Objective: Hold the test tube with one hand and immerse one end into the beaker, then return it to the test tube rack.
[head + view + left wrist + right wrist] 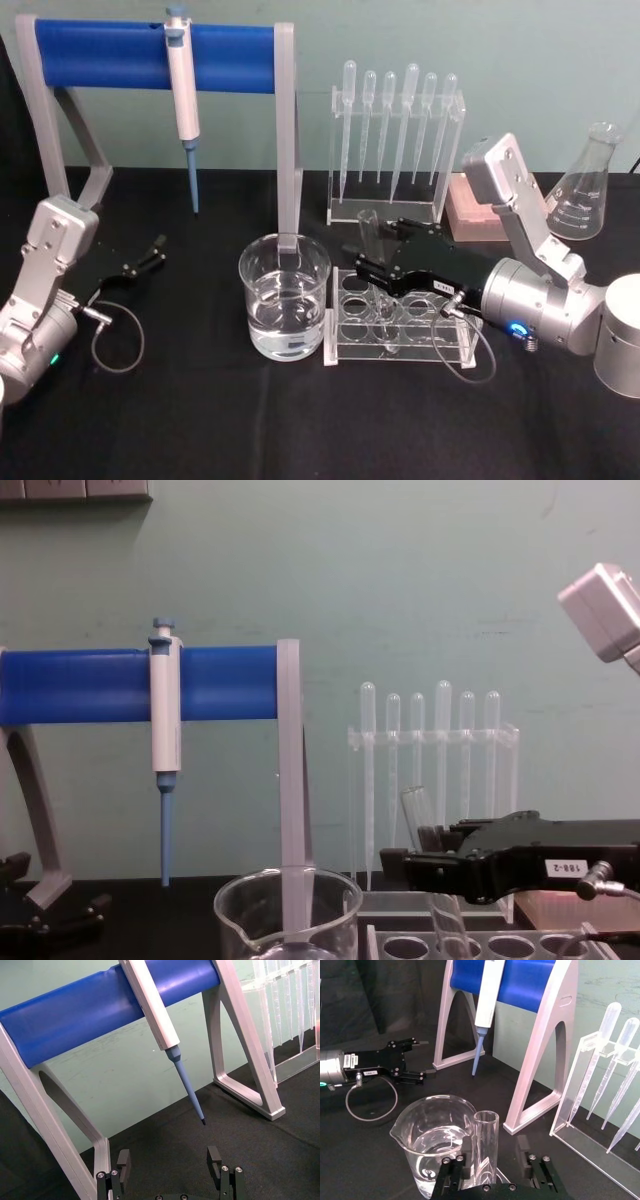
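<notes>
Head view: the right end effector (372, 262) is reaching in from the right over the clear rack (345, 345) on the black table (200, 420). Its fingers are sitting either side of the test tube (367, 228), which is standing in a rack hole with its rim poking up above them. The beaker (285, 295), part full of clear liquid, is sitting just left of the rack. The left end effector (150, 255) is lying at the table's left side, well apart from both.

Left wrist view: the left end effector's fingers are gaping wide with nothing between them, below the white-and-blue pipette (149, 1005).

Right wrist view: the right fingers are standing wider than the tube, which is leaning against one and leaving a gap at the other, so nothing is being clamped.

Chest view: the tube is tilting, its lower part running down into the rack.
</notes>
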Tool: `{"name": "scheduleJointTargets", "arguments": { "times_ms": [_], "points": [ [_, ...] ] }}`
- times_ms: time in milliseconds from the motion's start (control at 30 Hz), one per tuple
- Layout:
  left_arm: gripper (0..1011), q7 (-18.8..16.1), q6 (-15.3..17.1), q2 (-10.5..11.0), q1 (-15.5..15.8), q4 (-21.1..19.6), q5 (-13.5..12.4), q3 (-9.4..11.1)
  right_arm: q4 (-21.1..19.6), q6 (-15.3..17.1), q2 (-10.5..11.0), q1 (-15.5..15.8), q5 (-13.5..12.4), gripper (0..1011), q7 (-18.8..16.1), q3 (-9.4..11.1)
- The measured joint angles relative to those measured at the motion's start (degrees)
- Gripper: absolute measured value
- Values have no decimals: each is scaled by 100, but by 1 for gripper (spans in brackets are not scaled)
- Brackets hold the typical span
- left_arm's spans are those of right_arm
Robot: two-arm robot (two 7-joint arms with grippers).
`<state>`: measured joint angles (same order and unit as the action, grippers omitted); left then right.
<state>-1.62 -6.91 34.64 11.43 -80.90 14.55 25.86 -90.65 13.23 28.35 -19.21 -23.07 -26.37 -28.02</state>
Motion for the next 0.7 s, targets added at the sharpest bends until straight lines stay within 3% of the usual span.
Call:
{"name": "scheduleJointTargets", "arguments": {
  "times_ms": [367,700],
  "points": [
    [1000,0,0,0,0,0,0,0,-195,-14,24,115,-75,233,14,105],
    [1000,0,0,0,0,0,0,0,-679,-256,70,408,-321,227,146,403]
  ]
}}
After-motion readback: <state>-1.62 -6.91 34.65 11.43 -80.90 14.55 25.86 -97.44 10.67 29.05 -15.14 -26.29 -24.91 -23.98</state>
